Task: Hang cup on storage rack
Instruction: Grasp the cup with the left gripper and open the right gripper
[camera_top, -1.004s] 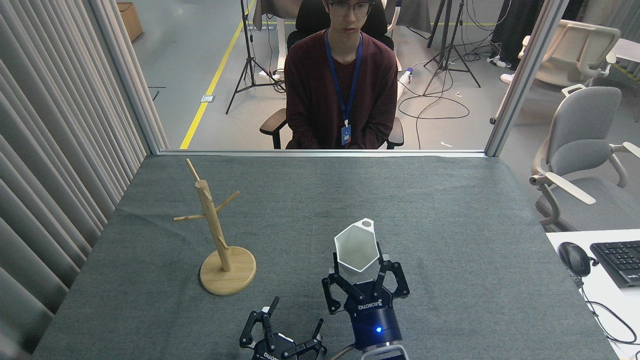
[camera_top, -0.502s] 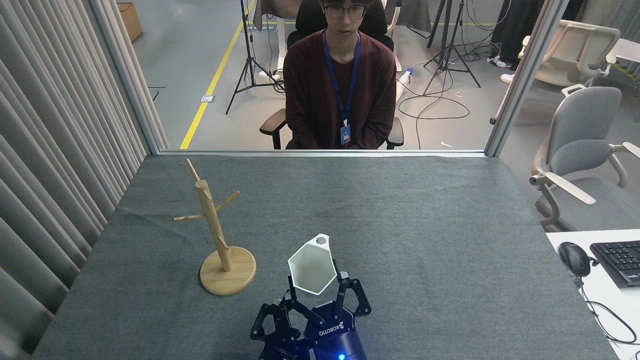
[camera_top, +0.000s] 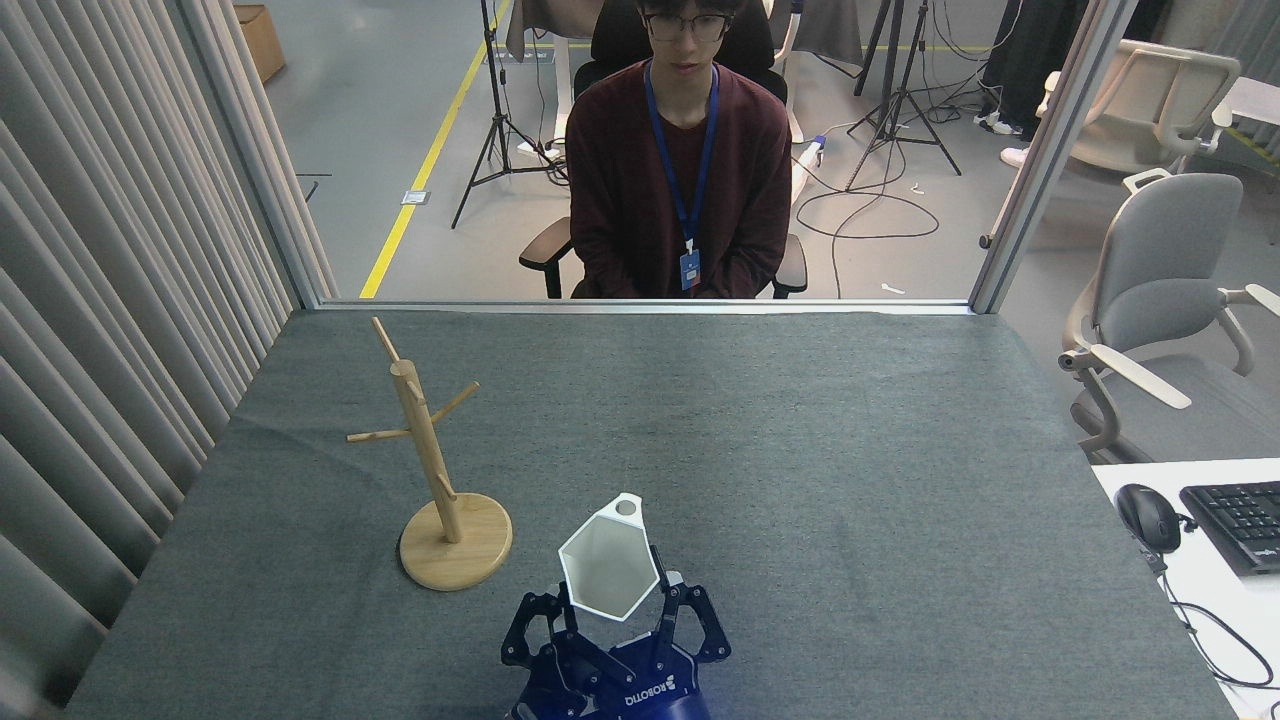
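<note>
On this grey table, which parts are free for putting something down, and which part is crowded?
Free patches on the table: the wide right half, up to the edge beside the mouse, and the far strip behind the storage rack. The near left-centre is crowded: the rack stands there, and close to its right the right gripper holds the cup.

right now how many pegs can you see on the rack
4 on the storage rack: one angled up at the pole's top, one pointing left, one up-right, one short stub low on the pole. Others may hide behind the pole.
</note>
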